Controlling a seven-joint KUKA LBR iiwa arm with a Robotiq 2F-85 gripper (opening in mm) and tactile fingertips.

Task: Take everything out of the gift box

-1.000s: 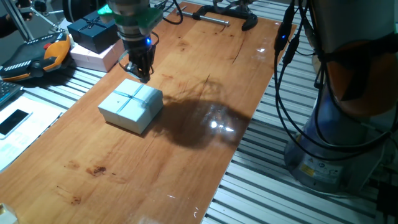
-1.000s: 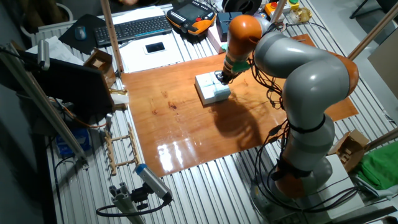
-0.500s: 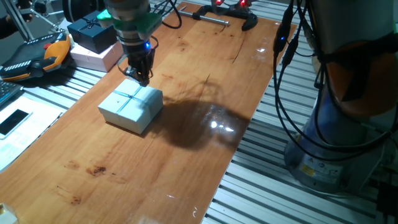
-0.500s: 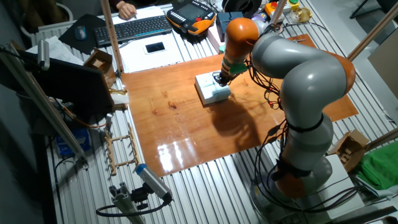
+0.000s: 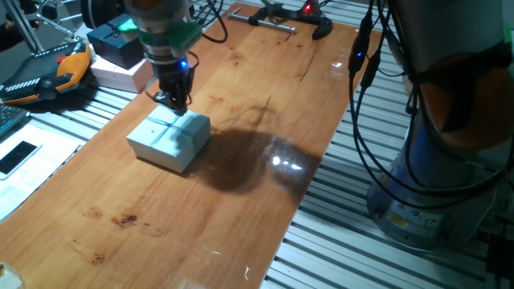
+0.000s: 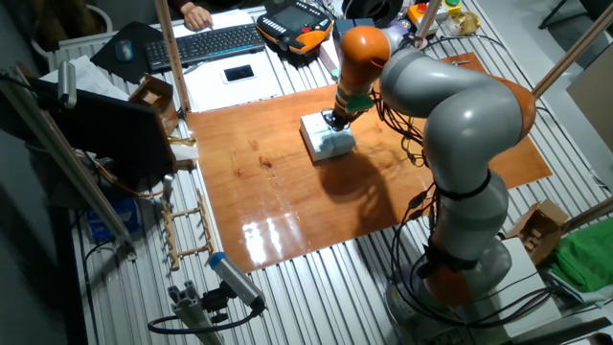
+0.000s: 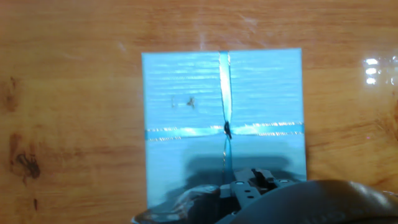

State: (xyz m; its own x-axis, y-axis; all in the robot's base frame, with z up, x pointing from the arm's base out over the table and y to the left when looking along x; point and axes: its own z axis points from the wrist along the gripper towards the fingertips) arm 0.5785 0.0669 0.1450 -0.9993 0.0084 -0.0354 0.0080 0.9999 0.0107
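Note:
The pale blue gift box [image 5: 169, 138] sits on the wooden table with its lid on, a ribbon cross on top. It also shows in the other fixed view [image 6: 326, 140] and sits in the middle of the hand view [image 7: 224, 118]. My gripper [image 5: 177, 104] hangs just above the box's far edge, fingers close together and holding nothing; it also shows in the other fixed view [image 6: 331, 120]. In the hand view only the gripper's dark body [image 7: 252, 186] shows at the bottom edge. The items inside the box are hidden by the lid.
A dark navy box [image 5: 119, 42] rests on a pinkish-white box [image 5: 127, 75] at the table's far left edge. An orange teach pendant [image 5: 50, 71] and a phone [image 5: 18, 156] lie to the left. A black clamp [image 5: 283, 18] lies at the far end. Cables [image 5: 365, 88] hang on the right.
My gripper has moved a little to the left and closer over the box's far edge. The box has not moved and its lid stays on.

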